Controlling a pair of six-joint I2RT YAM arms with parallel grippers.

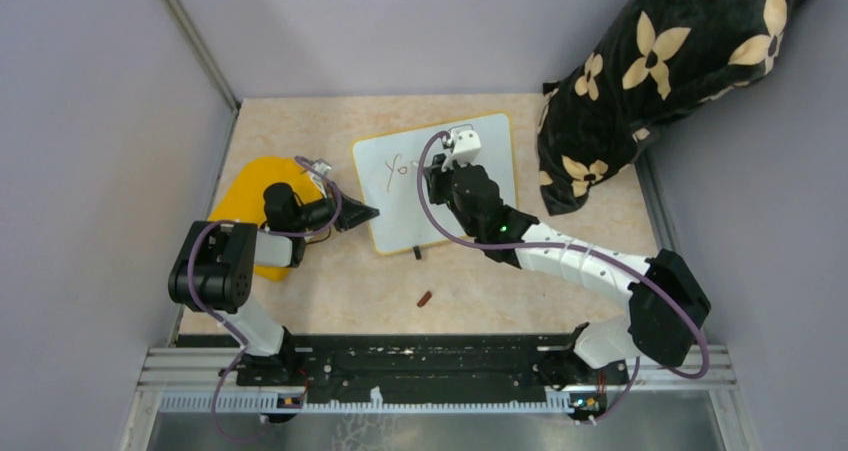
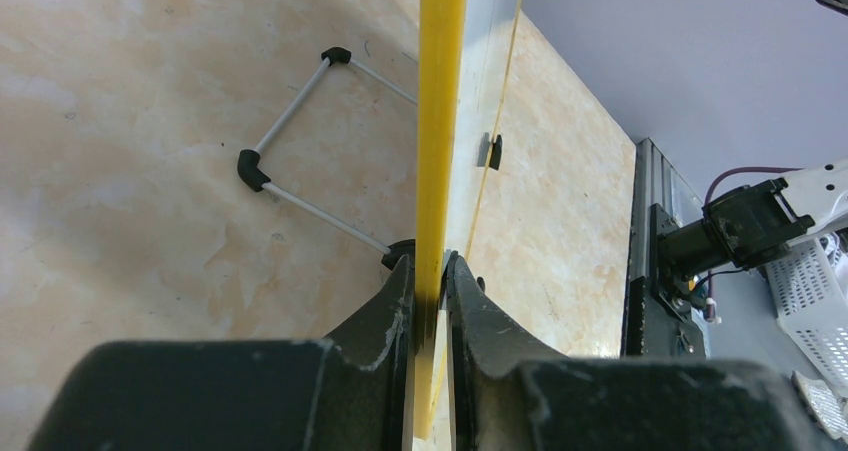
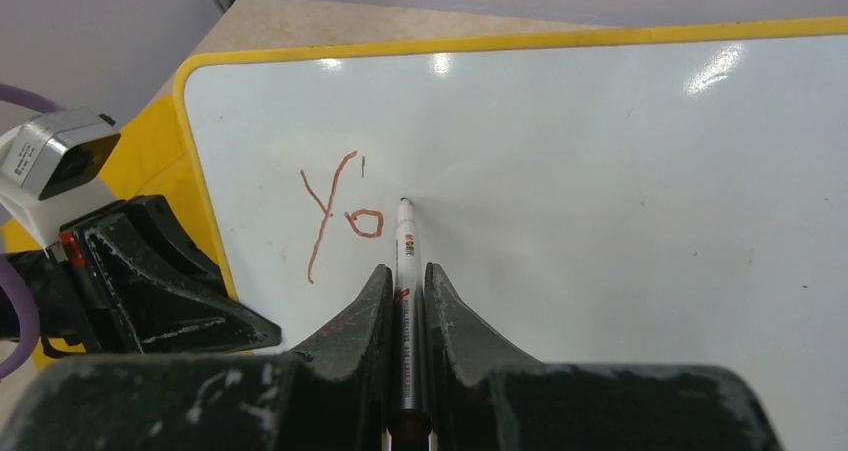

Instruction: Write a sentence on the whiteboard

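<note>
The whiteboard stands propped up on the table with its yellow rim, and reddish-brown handwriting "Yo" at its upper left. In the right wrist view the letters are clear on the board. My right gripper is shut on a white marker, whose tip touches the board just right of the "o". It hovers over the board's middle. My left gripper is shut on the board's left rim, with its jaws pinching the yellow edge.
A yellow cloth lies left of the board under my left arm. A small dark red cap lies on the table near the front. A black flowered pillow leans at the back right. A wire stand shows beside the board's edge.
</note>
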